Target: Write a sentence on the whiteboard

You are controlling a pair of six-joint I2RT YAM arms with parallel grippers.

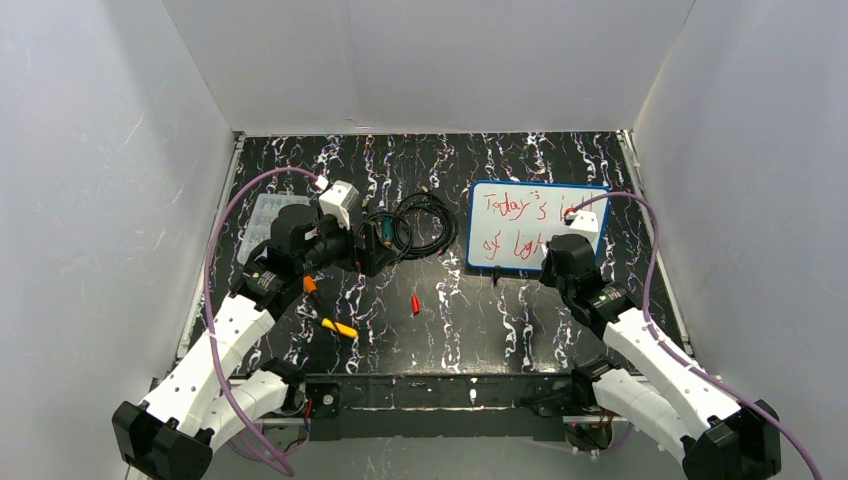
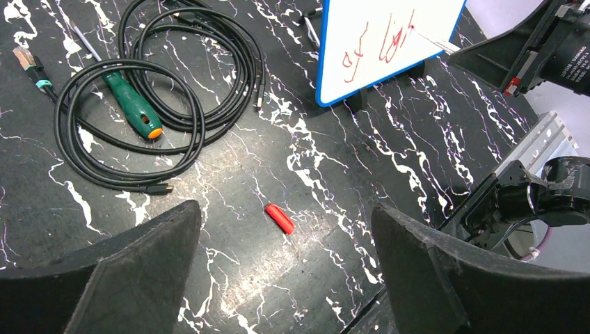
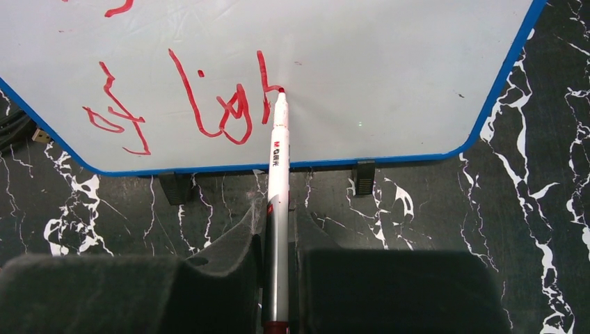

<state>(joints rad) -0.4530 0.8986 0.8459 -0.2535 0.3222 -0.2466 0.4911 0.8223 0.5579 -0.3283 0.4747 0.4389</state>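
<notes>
The whiteboard (image 1: 535, 225) with its blue frame stands at the back right on small black feet. Red lettering, the sentence (image 1: 508, 208), runs in two lines on it; the lower line (image 3: 209, 111) reads roughly "of ligh". My right gripper (image 3: 278, 212) is shut on a white and silver marker (image 3: 278, 174), and the red tip touches the board at the end of the lower line. My left gripper (image 2: 286, 209) hangs open over the table left of centre, with nothing between its fingers. A red marker cap (image 2: 280, 218) lies on the table below it.
A coil of black cable (image 2: 139, 132) with a green-handled screwdriver (image 2: 132, 104) inside it lies left of the whiteboard (image 2: 389, 42). A clear plastic box (image 1: 265, 215) sits at the far left. An orange tool (image 1: 311, 285) and a yellow one (image 1: 340, 328) lie near the left arm. White walls enclose the table.
</notes>
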